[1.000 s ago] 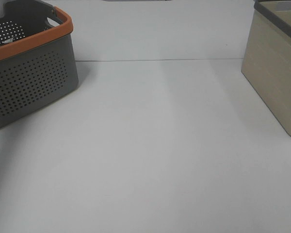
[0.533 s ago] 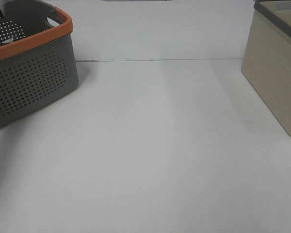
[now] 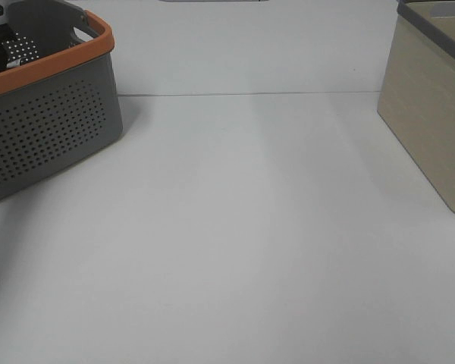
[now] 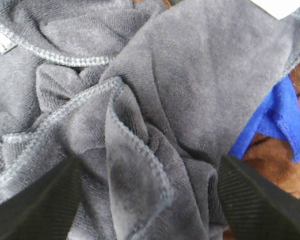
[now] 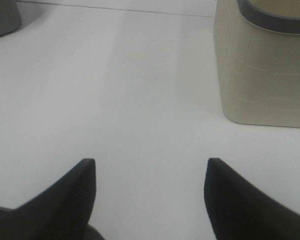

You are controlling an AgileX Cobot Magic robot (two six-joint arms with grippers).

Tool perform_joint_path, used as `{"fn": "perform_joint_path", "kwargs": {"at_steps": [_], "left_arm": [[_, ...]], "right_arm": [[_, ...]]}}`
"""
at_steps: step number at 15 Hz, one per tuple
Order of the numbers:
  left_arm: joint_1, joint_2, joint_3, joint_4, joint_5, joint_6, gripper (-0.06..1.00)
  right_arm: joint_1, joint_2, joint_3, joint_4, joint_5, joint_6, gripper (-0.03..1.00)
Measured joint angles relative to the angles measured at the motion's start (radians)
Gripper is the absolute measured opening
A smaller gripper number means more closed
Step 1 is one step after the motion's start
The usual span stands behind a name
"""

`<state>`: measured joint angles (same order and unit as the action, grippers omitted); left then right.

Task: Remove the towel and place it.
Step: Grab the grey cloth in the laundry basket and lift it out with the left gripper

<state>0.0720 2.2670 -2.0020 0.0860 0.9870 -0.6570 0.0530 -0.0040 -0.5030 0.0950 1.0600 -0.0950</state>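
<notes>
Towel (image 4: 200,75) is hidden in the high view, presumably down inside the orange-rimmed grey basket (image 3: 53,129); the beige bin (image 3: 432,121) stands well apart. At the left wrist, the left claw (image 4: 147,200) gapes wide, gripping nothing, a stitched charcoal ridge bunched between its fingers (image 4: 35,205), blue cloth (image 4: 280,115) and brown cloth (image 4: 270,160) beyond one finger. Best sink onto that ridge and close on grey alone. The right claw (image 5: 150,195) hangs spread, empty, over bare table (image 5: 115,90).

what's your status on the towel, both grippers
Left gripper open, straddling crumpled towel. Right gripper open over table, idle. Blue cloth, brown cloth beside towel.
</notes>
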Motion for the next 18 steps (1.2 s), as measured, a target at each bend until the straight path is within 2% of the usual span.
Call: {"fn": "perform_joint_path", "kwargs": {"at_steps": [4, 9, 10, 11, 12, 13, 14, 18], "left_arm": [[0.0, 0.03, 0.0, 0.002, -0.015, -0.005, 0.68], [0.0, 0.041, -0.04, 0.009, -0.015, -0.004, 0.51], [0.0, 0.041, -0.055, 0.01, -0.015, -0.001, 0.45], [0.0, 0.041, -0.065, 0.01, -0.015, 0.009, 0.32], [0.0, 0.041, -0.068, 0.01, -0.015, 0.024, 0.14], [0.0, 0.041, -0.069, 0.01, -0.014, 0.038, 0.04], [0.0, 0.041, -0.069, 0.01, -0.01, 0.05, 0.0], [0.0, 0.041, -0.07, 0.009, 0.01, 0.059, 0.0]], "right_arm": [[0.0, 0.0, 0.0, -0.004, 0.0, 0.007, 0.63], [0.0, 0.0, 0.0, -0.005, 0.0, 0.008, 0.63], [0.0, 0.0, 0.0, -0.005, 0.0, 0.01, 0.63], [0.0, 0.0, 0.0, -0.007, 0.0, 0.011, 0.63], [0.0, 0.0, 0.0, -0.011, 0.0, 0.012, 0.63], [0.0, 0.0, 0.0, -0.015, 0.0, 0.014, 0.63], [0.0, 0.0, 0.0, -0.015, 0.0, 0.015, 0.63], [0.0, 0.0, 0.0, -0.015, 0.0, 0.015, 0.63]]}}
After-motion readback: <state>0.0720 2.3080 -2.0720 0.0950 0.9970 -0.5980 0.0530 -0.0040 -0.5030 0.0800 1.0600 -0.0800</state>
